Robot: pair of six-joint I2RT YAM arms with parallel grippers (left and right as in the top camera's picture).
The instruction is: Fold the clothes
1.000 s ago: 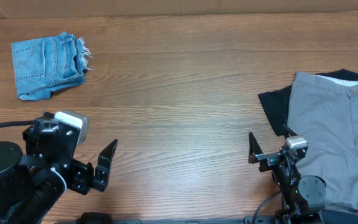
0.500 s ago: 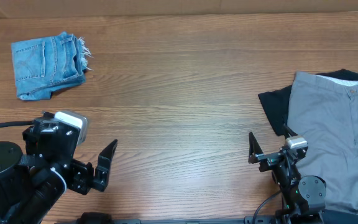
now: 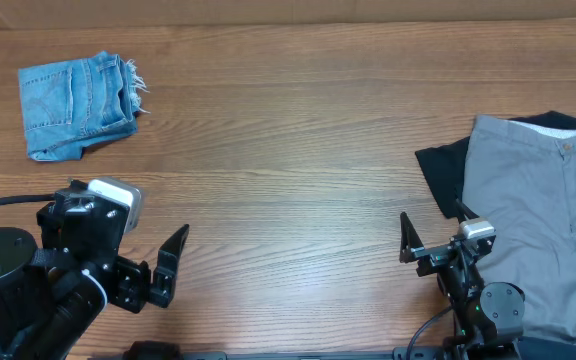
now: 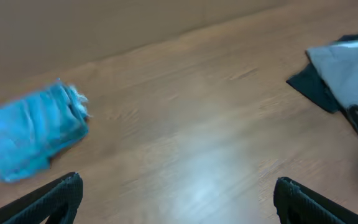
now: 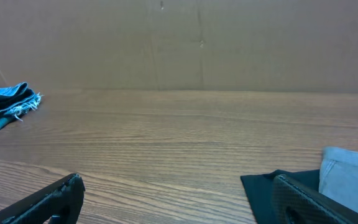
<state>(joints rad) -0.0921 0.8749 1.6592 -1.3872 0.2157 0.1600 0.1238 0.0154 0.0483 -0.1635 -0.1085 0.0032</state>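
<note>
— So where were the jeans (image 3: 78, 105) lying?

— Folded into a small bundle, well ahead of the left gripper (image 4: 178, 182) and off to its left, frayed hem showing at the edge nearest it. From the right gripper (image 5: 178, 180) they sat far ahead and far to the left, a small blue lump beside the brown backdrop (image 5: 179, 43).

— What else lay around?

— Grey trousers (image 3: 538, 220) were spread flat close by the right gripper's right side, lying over a dark garment (image 3: 443, 170) whose corner poked out just ahead of that gripper. Between either gripper and the jeans lay a long stretch of wooden table (image 3: 288, 150).

— And the arms themselves?

— Both were drawn back at the near edge of the table, well apart from each other. The left gripper hovered high over the wood, aimed ahead and slightly rightward, its fingers spread wide with only wood between them. The right gripper pointed straight ahead, level with the tabletop, its fingers also spread wide and holding nothing. Neither touched any cloth.
</note>
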